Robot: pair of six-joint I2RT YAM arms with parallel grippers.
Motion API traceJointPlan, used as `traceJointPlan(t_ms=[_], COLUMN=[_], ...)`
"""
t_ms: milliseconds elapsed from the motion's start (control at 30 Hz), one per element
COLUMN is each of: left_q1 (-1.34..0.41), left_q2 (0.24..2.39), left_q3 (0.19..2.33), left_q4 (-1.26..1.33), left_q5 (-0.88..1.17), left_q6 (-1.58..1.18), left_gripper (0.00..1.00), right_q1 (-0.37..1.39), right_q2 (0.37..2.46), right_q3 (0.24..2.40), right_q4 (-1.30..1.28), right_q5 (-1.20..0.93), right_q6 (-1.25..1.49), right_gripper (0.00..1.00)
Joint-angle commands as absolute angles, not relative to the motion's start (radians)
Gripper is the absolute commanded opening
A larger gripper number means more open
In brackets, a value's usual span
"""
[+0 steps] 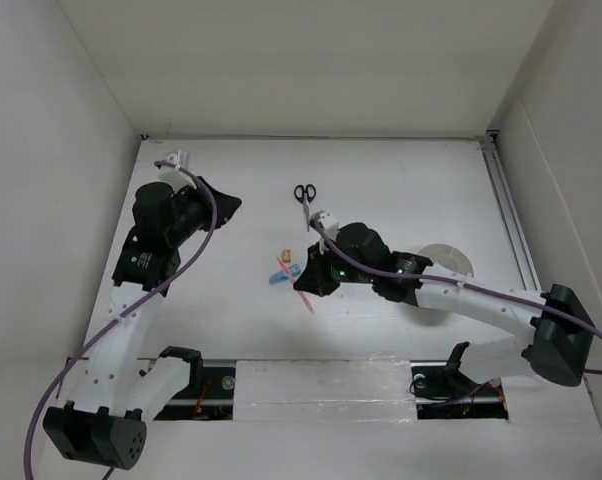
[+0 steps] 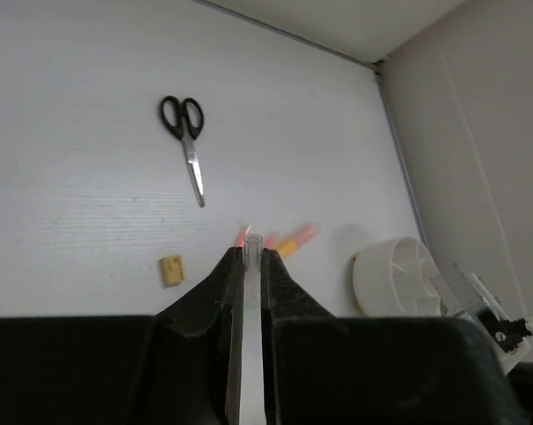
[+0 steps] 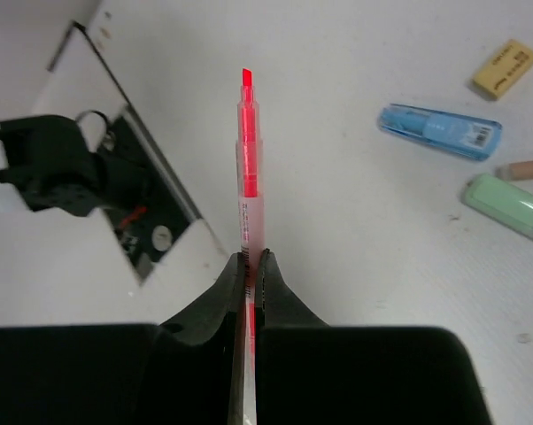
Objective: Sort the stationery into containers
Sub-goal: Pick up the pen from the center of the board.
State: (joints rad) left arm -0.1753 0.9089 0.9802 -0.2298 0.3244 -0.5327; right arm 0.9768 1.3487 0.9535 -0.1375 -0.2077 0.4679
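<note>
The right gripper's (image 3: 250, 258) matte black fingers (image 3: 215, 297) are clenched on a thin red pen (image 3: 247, 168) with a translucent barrel, a white label band and a bright wedge tip. In the right wrist view it runs straight up from the jaws to the upper middle of the frame. In the top view the same gripper (image 1: 307, 286) sits at centre frame with the red pen (image 1: 308, 302) poking out below it.

At the right of the wrist view lie a stubby blue marker (image 3: 439, 131) of glossy plastic, a pale green marker (image 3: 510, 205) cut by the frame edge, a pinkish stick (image 3: 528, 168) between them, and a small yellow rectangular block (image 3: 505, 68) with printing on it at the upper right.

The left gripper (image 2: 252, 255) is squeezed onto a thin translucent tube (image 2: 253, 241), whose round open end shows at the fingertips; what it is I cannot tell. Just beyond the tips, orange-pink marker ends (image 2: 295, 237) peek out. The yellow block (image 2: 171, 269) lies at lower left, and small black-handled scissors (image 2: 185, 140) with closed steel blades lie flat at upper left.

The round white plastic cup (image 2: 399, 276), divided inside by ribs, stands at the right, on the finely ribbed white table (image 2: 89, 204). In the top view the cup (image 1: 453, 257) is half hidden behind the right arm.
</note>
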Motion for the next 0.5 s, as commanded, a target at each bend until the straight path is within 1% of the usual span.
traceJointPlan(t_ms=[0, 67, 100, 133, 167, 300, 467], left_q1=[-0.176, -0.176, -0.176, -0.176, -0.176, -0.176, -0.176], left_q2=[0.87, 0.859, 0.844, 0.83, 0.83, 0.787, 0.75], left_q3=[0.957, 0.933, 0.921, 0.899, 0.888, 0.848, 0.775], left_q4=[0.015, 0.058, 0.119, 0.141, 0.162, 0.225, 0.274], left_q5=[0.491, 0.52, 0.541, 0.581, 0.601, 0.658, 0.683], left_q6=[-0.57, -0.603, -0.615, -0.624, -0.633, -0.655, -0.757], left_gripper=[0.0, 0.0, 0.0, 0.0, 0.0, 0.0, 0.0], right_q1=[1.002, 1.017, 1.026, 1.038, 1.039, 1.058, 1.088], right_q2=[1.267, 1.233, 1.204, 1.194, 1.184, 1.132, 1.111], right_q3=[0.911, 0.865, 0.845, 0.809, 0.795, 0.715, 0.687], right_q4=[0.033, 0.105, 0.154, 0.254, 0.294, 0.486, 0.632], right_q5=[-0.253, -0.242, -0.242, -0.242, -0.242, -0.201, -0.177], right_q6=[0.629, 0.682, 0.736, 0.758, 0.774, 0.784, 0.773], right_gripper=[0.0, 0.0, 0.0, 0.0, 0.0, 0.0, 0.0])
